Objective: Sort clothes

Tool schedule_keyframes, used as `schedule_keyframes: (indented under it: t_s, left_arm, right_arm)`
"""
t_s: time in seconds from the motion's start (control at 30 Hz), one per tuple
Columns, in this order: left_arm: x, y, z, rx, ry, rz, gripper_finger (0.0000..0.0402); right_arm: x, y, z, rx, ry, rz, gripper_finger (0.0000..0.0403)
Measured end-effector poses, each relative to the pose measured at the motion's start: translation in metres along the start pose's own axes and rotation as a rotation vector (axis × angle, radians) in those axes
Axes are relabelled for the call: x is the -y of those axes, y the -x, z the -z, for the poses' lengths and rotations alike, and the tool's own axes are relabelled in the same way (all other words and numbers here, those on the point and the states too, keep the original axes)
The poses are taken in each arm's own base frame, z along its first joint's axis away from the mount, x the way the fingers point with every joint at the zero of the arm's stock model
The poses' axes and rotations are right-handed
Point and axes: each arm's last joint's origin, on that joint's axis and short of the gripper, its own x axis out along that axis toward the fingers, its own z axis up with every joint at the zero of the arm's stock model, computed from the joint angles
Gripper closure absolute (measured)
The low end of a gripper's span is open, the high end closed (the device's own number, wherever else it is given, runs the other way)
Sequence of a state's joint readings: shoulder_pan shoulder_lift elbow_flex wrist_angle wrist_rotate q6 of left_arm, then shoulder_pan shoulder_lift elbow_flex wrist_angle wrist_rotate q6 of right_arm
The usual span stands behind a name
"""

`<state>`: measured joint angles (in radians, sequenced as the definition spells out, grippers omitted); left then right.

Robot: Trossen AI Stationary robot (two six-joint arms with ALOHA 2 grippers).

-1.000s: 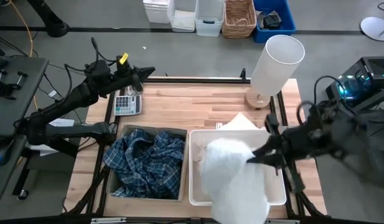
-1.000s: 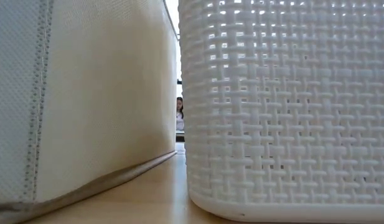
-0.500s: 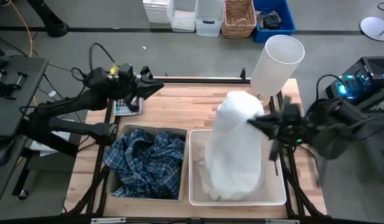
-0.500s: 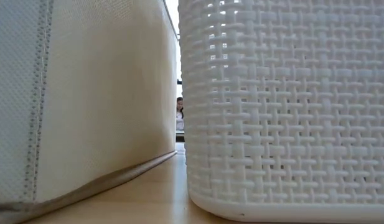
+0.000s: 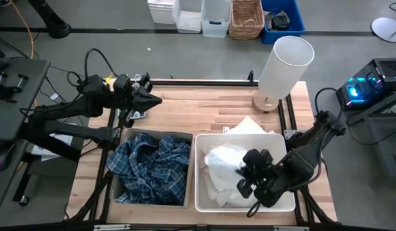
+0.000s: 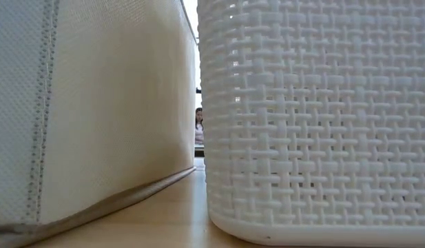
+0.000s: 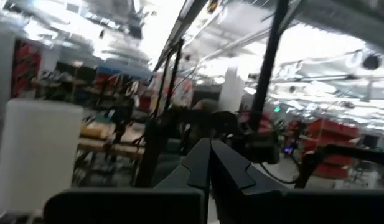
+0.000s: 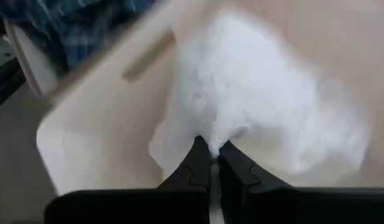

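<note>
A white garment (image 5: pixel 220 172) lies crumpled in the white plastic bin (image 5: pixel 199 192) at the near right; it also shows in the right wrist view (image 8: pixel 266 106). My right gripper (image 8: pixel 210 148) reaches down into that bin (image 8: pixel 98 130) and is shut on the garment. The blue-and-white plaid shirt (image 5: pixel 149 168) lies in the fabric bin (image 5: pixel 118 192) to the left. More white cloth (image 5: pixel 249 124) lies on the table behind the white bin. My left gripper (image 5: pixel 154 100) (image 7: pixel 210 152) is shut and empty above the table's far left corner. My right gripper pinches a bunched fold of the white garment (image 8: pixel 211 132) between its two fingertips. The fingers slant down into the bin from the table's right side. The garment lies slack on the bin's floor, bunched against the other white cloth.
A lamp with a white cylindrical shade (image 5: pixel 284 63) stands at the table's far right. A calculator (image 5: pixel 135 114) lies at the far left, partly under my left arm. In the low view the fabric bin's wall (image 6: pixel 95 110) and the woven bin's wall (image 6: pixel 315 117) fill the near edge.
My right gripper swung the hanging white garment up and toward the far edge, then came down into the white bin. The garment, lifted clear before, now lies crumpled in the bin. My left gripper has moved a little toward the near edge.
</note>
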<state>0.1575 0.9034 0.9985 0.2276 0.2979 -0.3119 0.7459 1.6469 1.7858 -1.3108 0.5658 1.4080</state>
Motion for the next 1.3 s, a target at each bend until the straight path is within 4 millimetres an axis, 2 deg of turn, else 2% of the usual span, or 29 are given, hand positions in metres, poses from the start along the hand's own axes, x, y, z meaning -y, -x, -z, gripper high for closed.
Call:
schedule_keyframes:
  t_s: [0.17,0.23,0.37,0.43,0.53,0.7,0.8,0.9,1.07,1.2,1.3]
  left_arm:
    - [-0.003,0.002,0.005,-0.064,0.014,-0.028,0.0401]
    - [-0.003,0.004,0.005,-0.073,0.004,-0.034,0.0401]
    - [-0.002,0.013,0.0,-0.073,-0.02,-0.052,0.0402]
    - [-0.002,0.019,-0.004,-0.06,-0.039,-0.063,0.0401]
    - [-0.002,0.029,-0.01,-0.046,-0.083,-0.092,0.0401]
    - [-0.01,0.037,-0.013,-0.047,-0.111,-0.209,0.0401]
    - [-0.019,0.036,-0.011,-0.061,-0.126,-0.253,0.0401]
    - [-0.033,0.03,-0.006,-0.087,-0.146,-0.303,0.0401]
    - [-0.07,0.009,0.008,-0.11,-0.094,-0.38,0.0401]
    - [-0.088,-0.006,0.024,-0.115,-0.016,-0.372,0.0401]
    - [-0.085,-0.009,0.045,-0.092,0.024,-0.366,0.0401]
  right_arm:
    - [0.007,-0.044,0.028,-0.212,-0.15,0.036,0.0387]
    - [0.011,-0.059,0.031,-0.275,-0.185,0.046,0.0361]
    - [0.015,-0.071,0.029,-0.381,-0.154,0.036,0.0287]
    - [0.014,-0.067,0.019,-0.394,-0.12,0.019,0.0251]
    - [0.011,-0.05,-0.006,-0.371,-0.078,-0.021,0.0207]
    - [0.02,-0.011,-0.038,-0.27,0.003,0.056,0.0181]
    - [0.035,0.002,-0.051,-0.231,0.036,0.176,0.018]
    - [0.052,0.002,-0.066,-0.152,0.06,0.144,0.0179]
    - [0.108,-0.007,-0.087,-0.115,0.141,0.182,0.0179]
    - [0.146,-0.011,-0.106,0.029,0.143,-0.038,0.0179]
    - [0.172,-0.015,-0.114,0.119,0.102,-0.19,0.0179]
